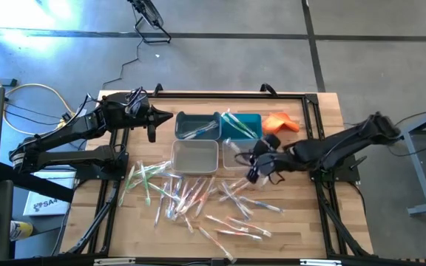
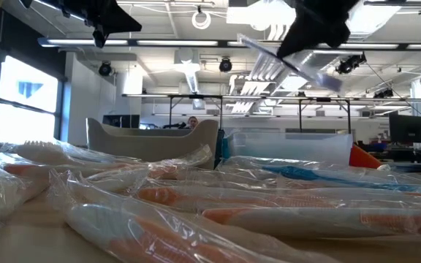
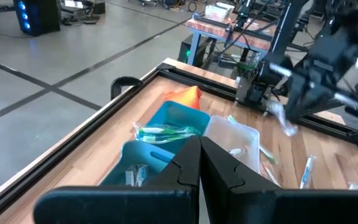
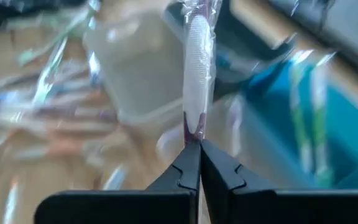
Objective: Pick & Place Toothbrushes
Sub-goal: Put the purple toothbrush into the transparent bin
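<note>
Thin toothbrushes (image 1: 198, 196) in crinkly clear wrappers, with green, pink and whitish handles, lie scattered on the wooden-slat tabletop (image 1: 95, 222) below and beside the right jaws, near four small rectangular plastic bins (image 1: 195, 155), two teal-blue and two pale. The right gripper (image 4: 194, 144) hangs above the pale bins with its jaws pressed together on the end of one wrapped toothbrush (image 4: 197, 68), which sticks straight out ahead of them. The left gripper (image 3: 199, 146) hovers just short of the teal bins, jaws pressed together on nothing.
</note>
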